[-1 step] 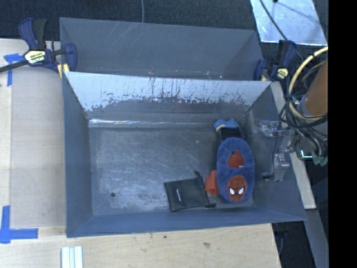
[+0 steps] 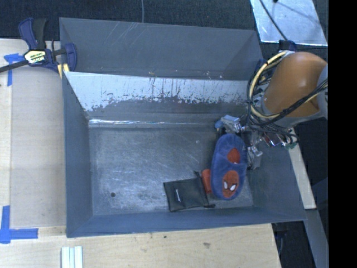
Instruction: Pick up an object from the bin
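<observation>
Camera view | fingers [image 2: 251, 148] apart, touching blue slipper [image 2: 226, 172] | bin's right

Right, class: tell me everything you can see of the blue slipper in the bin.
The blue slipper looks soft, like fabric: a long oval with two red patches, the lower like a masked face. It lies on the bin floor, front right, lengthwise front to back. A small orange-red thing touches its left side; the gripper is at its upper right edge.

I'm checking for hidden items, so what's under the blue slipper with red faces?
A small red-orange piece pokes out at the left edge of the blue slipper, beside a black pouch. Anything else beneath is covered.
</observation>
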Motion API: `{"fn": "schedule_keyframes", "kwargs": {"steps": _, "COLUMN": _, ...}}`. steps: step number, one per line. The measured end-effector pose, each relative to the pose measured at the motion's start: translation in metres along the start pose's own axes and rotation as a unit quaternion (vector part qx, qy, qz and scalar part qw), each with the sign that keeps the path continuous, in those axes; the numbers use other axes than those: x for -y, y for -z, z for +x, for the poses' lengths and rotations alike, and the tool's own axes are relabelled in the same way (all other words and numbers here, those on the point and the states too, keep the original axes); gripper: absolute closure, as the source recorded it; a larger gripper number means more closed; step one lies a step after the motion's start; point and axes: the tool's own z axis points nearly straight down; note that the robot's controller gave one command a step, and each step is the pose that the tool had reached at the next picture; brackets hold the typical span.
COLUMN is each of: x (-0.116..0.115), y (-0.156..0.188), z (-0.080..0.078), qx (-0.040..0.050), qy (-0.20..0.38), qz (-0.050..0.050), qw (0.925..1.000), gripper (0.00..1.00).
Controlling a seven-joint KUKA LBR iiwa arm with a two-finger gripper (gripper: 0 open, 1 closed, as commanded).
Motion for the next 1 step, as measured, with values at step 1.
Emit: {"fn": "schedule_keyframes", "kwargs": {"steps": 1, "x": -0.0157, "y": 0.0004, "z": 0.0129, "qx": -0.0068, "qy": 0.191, "qz": -0.004, "qw": 0.9815, "gripper": 0.0}}
